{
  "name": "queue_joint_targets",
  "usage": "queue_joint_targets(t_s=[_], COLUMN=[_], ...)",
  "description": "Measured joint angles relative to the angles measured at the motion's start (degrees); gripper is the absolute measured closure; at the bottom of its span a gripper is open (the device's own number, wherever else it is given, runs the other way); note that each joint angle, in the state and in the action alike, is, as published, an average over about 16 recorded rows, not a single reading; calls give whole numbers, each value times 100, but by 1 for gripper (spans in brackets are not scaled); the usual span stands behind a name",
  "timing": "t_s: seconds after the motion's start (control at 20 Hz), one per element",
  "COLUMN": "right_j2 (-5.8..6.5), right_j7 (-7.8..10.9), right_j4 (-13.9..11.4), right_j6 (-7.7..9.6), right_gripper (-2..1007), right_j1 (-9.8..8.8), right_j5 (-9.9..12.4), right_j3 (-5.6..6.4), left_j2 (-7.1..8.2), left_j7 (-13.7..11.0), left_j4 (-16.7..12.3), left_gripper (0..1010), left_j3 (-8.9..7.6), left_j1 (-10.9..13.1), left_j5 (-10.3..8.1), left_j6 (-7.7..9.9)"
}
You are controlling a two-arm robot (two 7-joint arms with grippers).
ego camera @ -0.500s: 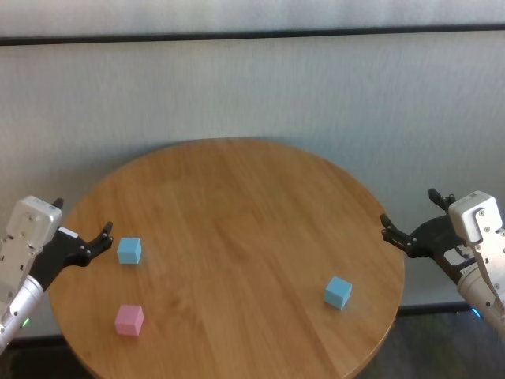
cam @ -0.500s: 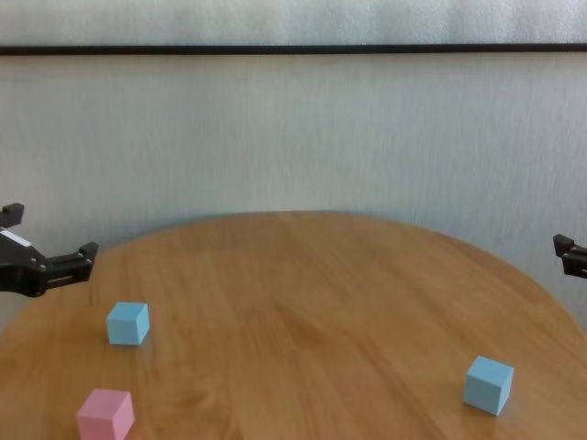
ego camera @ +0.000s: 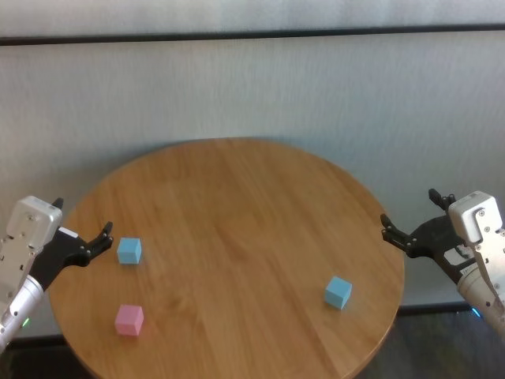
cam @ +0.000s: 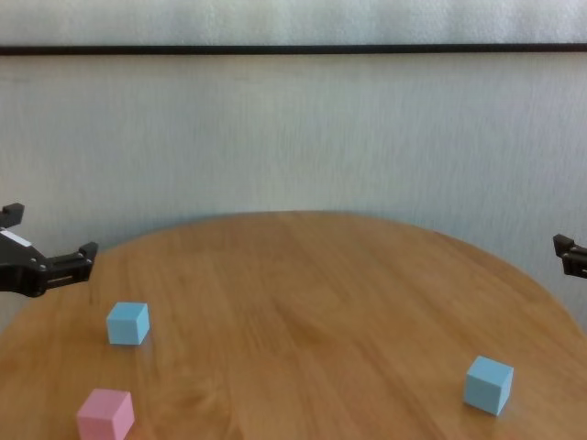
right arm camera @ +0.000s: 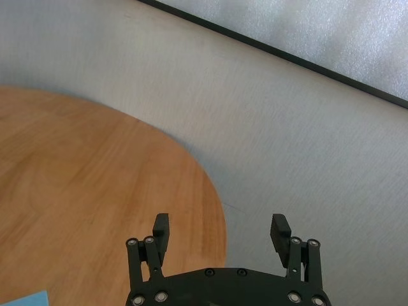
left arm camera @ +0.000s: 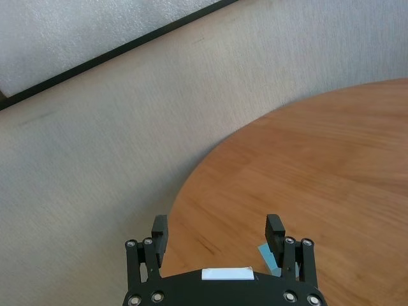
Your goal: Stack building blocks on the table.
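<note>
Round table [ego camera: 237, 205] with three cubes lying apart, none stacked. A blue cube [ego camera: 129, 250] sat near the left edge, with the pink cube [ego camera: 129, 320] nearer the robot on the same side; the second blue cube [ego camera: 338, 291] lay well apart, toward the right edge. The left gripper [ego camera: 88, 243] hovered at the left rim just beside the first blue cube, jaws apart and empty. The right gripper [ego camera: 406, 234] hung off the right rim, jaws likewise apart and holding nothing.

Probable hazards: each cube sat close to the edge, so an off-centre approach could push one off the glossy top. A descending finger might land on a cube's top face instead of straddling it. Any cube released askew on another would likely topple, since their faces are of equal size.
</note>
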Motion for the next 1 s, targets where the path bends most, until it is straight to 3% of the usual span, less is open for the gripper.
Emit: queue_joint_targets(t_s=[1.0], right_j2=[0], right_j7=[0], right_j4=[0], right_j6=[0], right_gripper=[4], right_j1=[0], right_j5=[0], right_j3=[0], left_j2=[0], left_j7=[0], left_j4=[0], left_gripper=[11], left_j3=[0], left_j1=[0], left_j5=[0], left_j6=[0])
